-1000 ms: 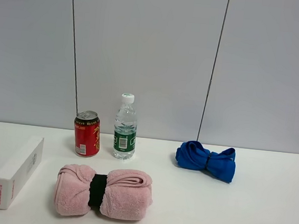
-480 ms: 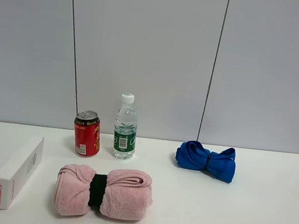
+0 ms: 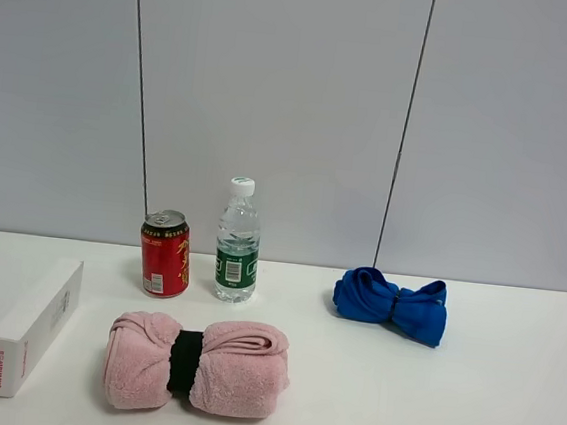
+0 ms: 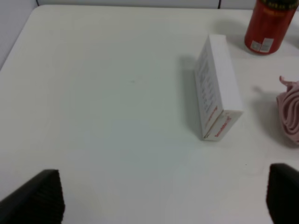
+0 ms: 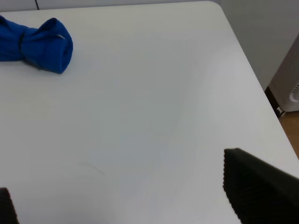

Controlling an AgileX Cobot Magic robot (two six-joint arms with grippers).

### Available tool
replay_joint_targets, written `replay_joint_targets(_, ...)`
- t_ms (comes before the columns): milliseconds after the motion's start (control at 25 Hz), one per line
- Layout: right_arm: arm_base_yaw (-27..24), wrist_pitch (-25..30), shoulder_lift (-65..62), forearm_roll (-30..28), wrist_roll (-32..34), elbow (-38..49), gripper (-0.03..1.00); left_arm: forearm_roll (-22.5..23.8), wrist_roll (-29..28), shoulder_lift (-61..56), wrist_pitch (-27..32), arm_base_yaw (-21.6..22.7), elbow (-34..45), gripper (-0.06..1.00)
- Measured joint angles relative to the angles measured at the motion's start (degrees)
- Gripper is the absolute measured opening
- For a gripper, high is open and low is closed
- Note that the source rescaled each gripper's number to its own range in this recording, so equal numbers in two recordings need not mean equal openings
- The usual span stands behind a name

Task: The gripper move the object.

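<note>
The clear water bottle (image 3: 238, 240) with a white cap and green label stands upright at the back of the white table, just right of a red soda can (image 3: 164, 253). Neither arm shows in the exterior high view. My left gripper (image 4: 161, 198) is open and empty above the table's left part, its black fingertips (image 4: 35, 198) wide apart at the frame corners. My right gripper (image 5: 126, 191) is open and empty above the table's right part, near its right edge. The bottle shows in neither wrist view.
A rolled pink towel (image 3: 196, 364) with a black band lies in front of the bottle. A white box (image 3: 34, 325) lies at the left, also in the left wrist view (image 4: 216, 88). A blue cloth bundle (image 3: 391, 303) lies at the right. The table edge (image 5: 252, 74) is close to the right gripper.
</note>
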Motion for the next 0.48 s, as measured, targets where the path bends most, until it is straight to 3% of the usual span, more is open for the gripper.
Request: replay_joint_targets(480, 0.0, 0.0, 0.0, 0.1, 0.0, 0.0, 0.71, 0.0, 0.0, 0.0, 0.0, 0.0, 0.0, 1.0)
